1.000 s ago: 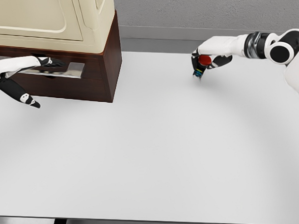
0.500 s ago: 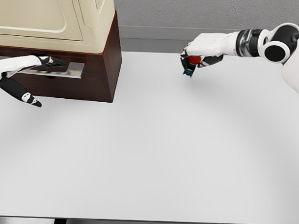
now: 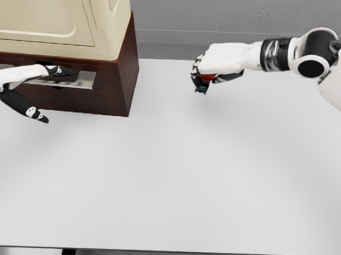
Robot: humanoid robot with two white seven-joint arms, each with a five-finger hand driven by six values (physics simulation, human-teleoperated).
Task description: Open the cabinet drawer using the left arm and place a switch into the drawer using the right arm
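At the far left stands a dark brown cabinet (image 3: 113, 75) with a cream-coloured box (image 3: 62, 23) sitting on top of it. A drawer (image 3: 65, 87) runs across its front, with a grey metal handle (image 3: 77, 79) near its upper edge; from this angle it is hard to say how far the drawer stands out from the cabinet body.

The left hand (image 3: 23, 91) comes in from the left edge. Its upper fingers (image 3: 59, 72) reach to the handle and seem to touch or hook it, though the contact is small and dark against the wood, so a firm grip cannot be confirmed. Another black-tipped finger (image 3: 31, 112) points down and to the right, in front of the drawer face, spread well away from the others.

The white table (image 3: 174, 183) fills the middle and near part of the scene.

To the right of the cabinet, towards the far edge of the table, the right hand (image 3: 209, 67) hangs above the surface, its arm stretching in from the upper right. Its fingers are curled closed around the switch (image 3: 204, 83), a small dark thing with red on top and a bit of blue and green at its lower end. The switch is lifted off the table and is well apart from the drawer.
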